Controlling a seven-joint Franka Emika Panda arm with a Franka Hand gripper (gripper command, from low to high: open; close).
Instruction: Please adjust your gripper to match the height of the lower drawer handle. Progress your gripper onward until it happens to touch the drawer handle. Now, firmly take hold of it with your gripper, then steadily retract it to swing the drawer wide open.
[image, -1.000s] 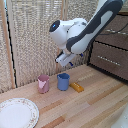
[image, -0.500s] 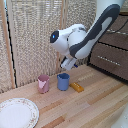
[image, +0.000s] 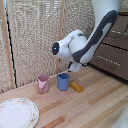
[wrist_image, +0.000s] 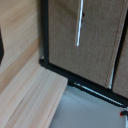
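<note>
The light wooden table (image: 95, 102) carries a patterned plate (image: 16, 111), pink cup (image: 43, 83), blue cup (image: 63, 81) and orange block (image: 77, 86).

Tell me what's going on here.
A white arm hangs over the table, short of the dark cabinet. Its wrist camera faces a drawer and its silver handle. Nothing touches the handle yet. The jaws are open.

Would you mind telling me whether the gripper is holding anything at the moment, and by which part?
It is holding nothing: the gripper is open below the arm. The thin silver drawer handle stands untouched.
</note>
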